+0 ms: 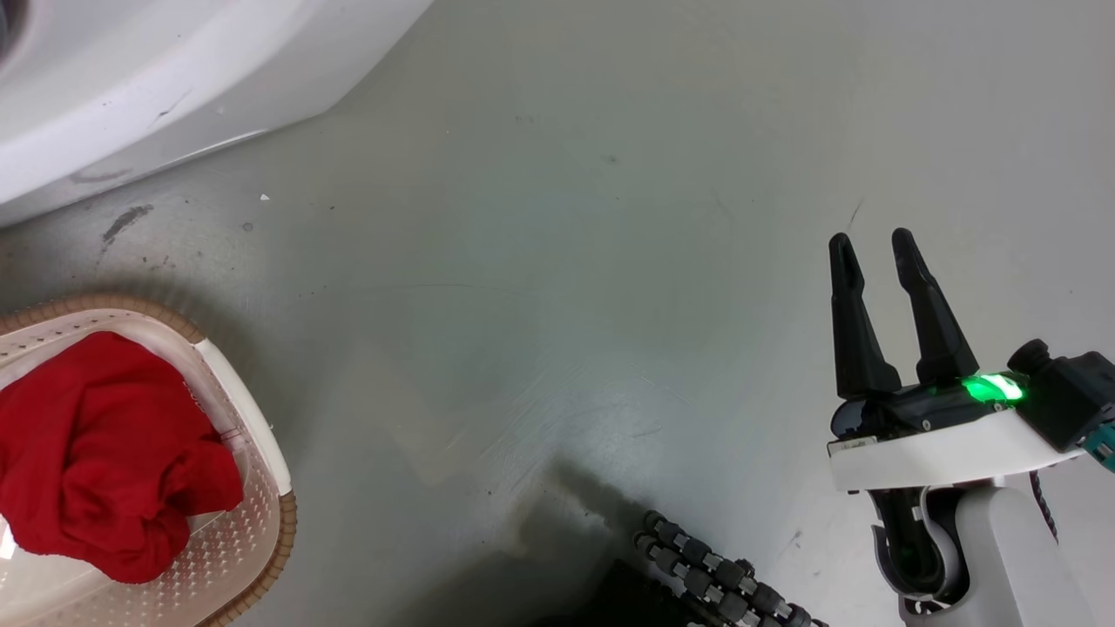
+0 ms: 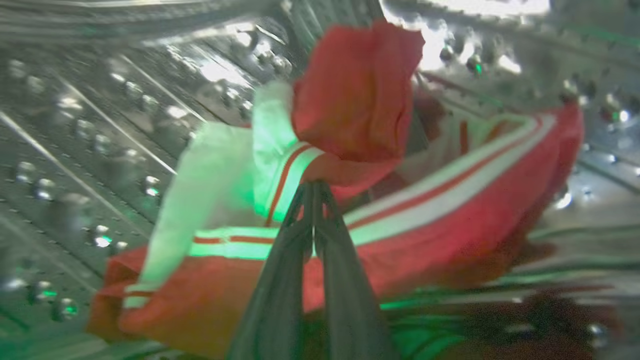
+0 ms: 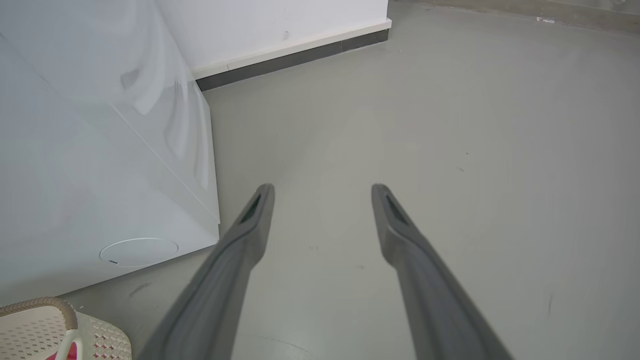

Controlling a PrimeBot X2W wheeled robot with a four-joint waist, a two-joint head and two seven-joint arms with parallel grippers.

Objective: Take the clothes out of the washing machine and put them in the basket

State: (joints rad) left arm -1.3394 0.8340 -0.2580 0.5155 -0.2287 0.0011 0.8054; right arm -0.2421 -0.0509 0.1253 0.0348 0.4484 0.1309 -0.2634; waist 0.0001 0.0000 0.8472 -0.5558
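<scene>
1. The step in hand looks like fetching the second garment. In the left wrist view, the left gripper (image 2: 314, 190) has its fingers pressed together on a fold of the jersey (image 2: 450, 210) at frame centre. The jersey is red with white-and-red striped trim.
2. The jersey lies inside the washing machine on the perforated steel drum (image 2: 100, 125), which runs across the upper left and right of that frame. The view is blurred, so I cannot tell how deep the pinch goes.
3. The plain red cloth (image 1: 104, 453) is bunched in the basket (image 1: 283, 531) at the lower left of the head view. The washing machine (image 1: 131, 87) shows as a white body in the upper left corner.
4. The right gripper (image 1: 871, 239), at the lower right of the head view, has its fingers spread and holds nothing. It hangs over bare floor (image 1: 566, 261).
5. The next move probably calls for drawing the jersey out of the drum with the pinch kept tight — most of the cloth trails loose and could drag or snag. It then goes over the basket for release.
</scene>
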